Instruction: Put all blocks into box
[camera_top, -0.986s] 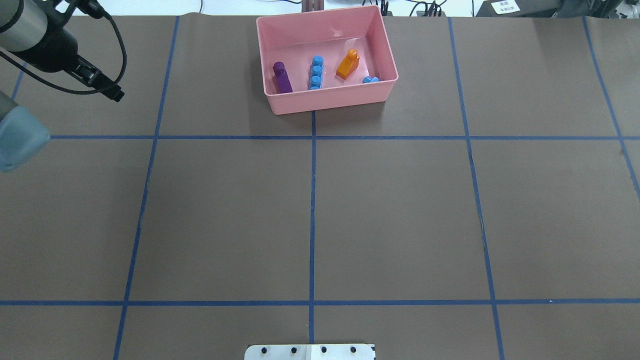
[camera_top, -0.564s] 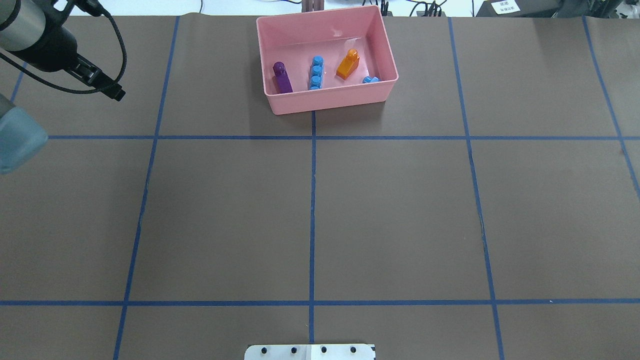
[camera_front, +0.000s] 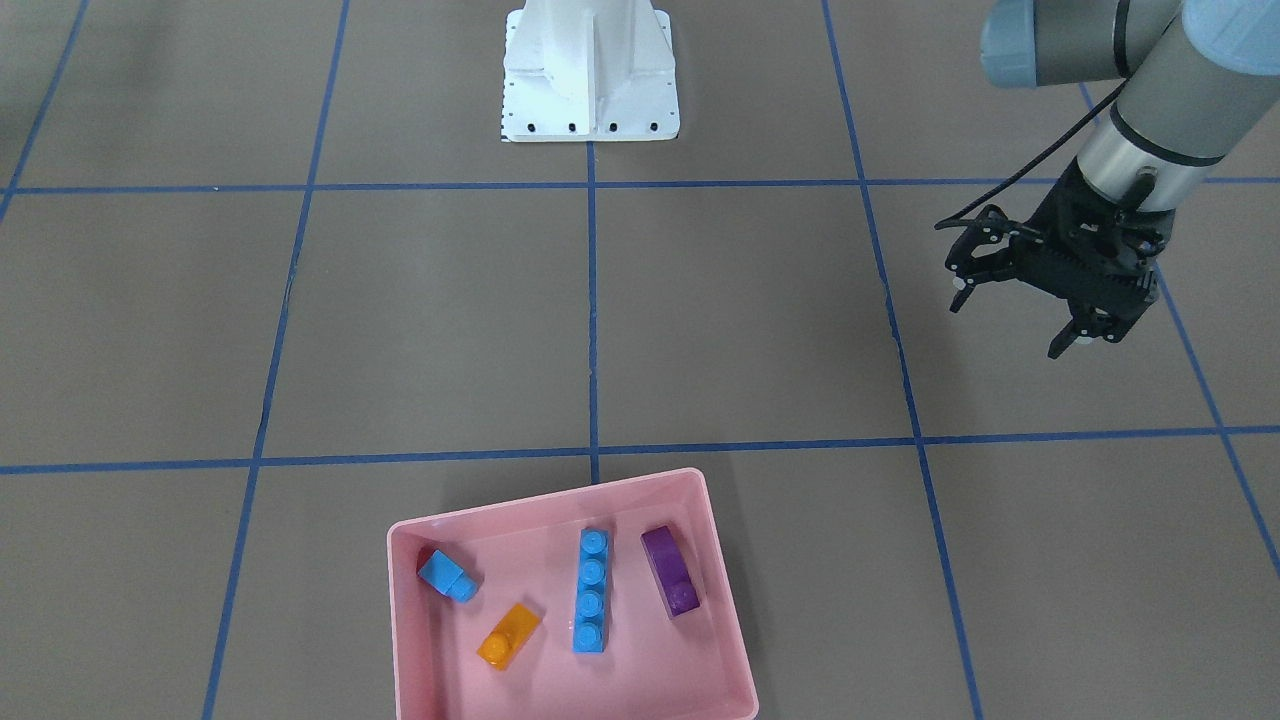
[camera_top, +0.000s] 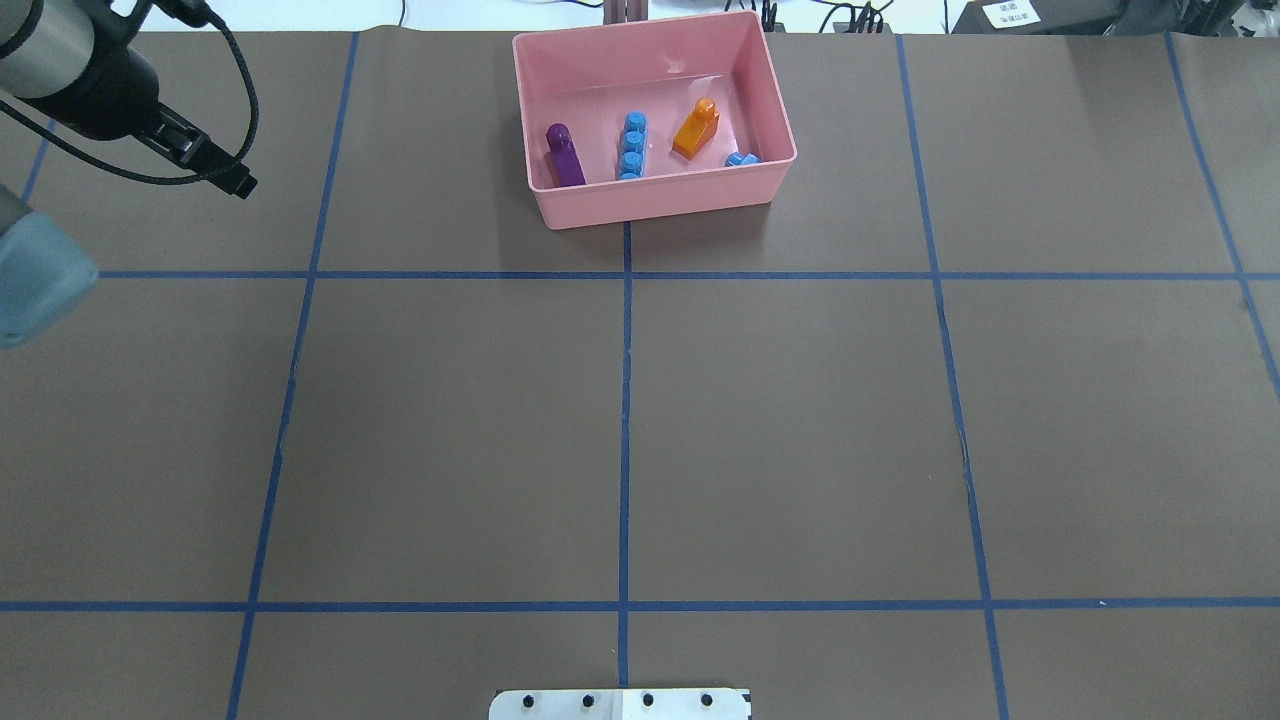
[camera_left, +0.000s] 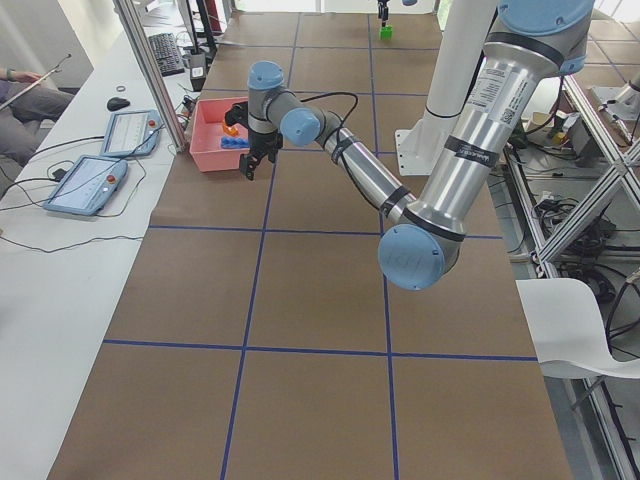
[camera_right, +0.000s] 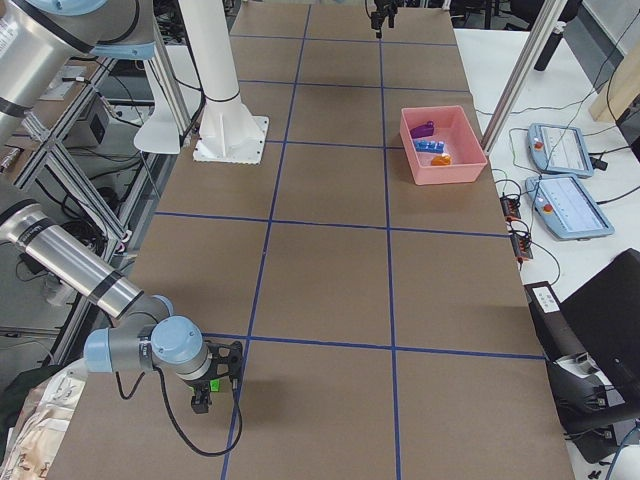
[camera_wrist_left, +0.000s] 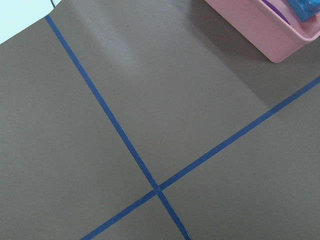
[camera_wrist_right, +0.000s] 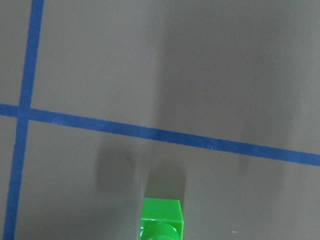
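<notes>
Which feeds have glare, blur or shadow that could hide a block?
Overhead view: a white glare patch on the box floor by the orange block, no block washed out. Right wrist view: the green block is cut off by the bottom edge, soft shadows above it. Left wrist view: washed-out top-left corner. Front-facing view: even and sharp.

No legible text anywhere. White paper sign (camera_top: 1010, 13) beyond table's far edge: dark characters, too small to read. Silver arm tube (camera_left: 482, 108), exterior left view: small dark print, unreadable.
</notes>
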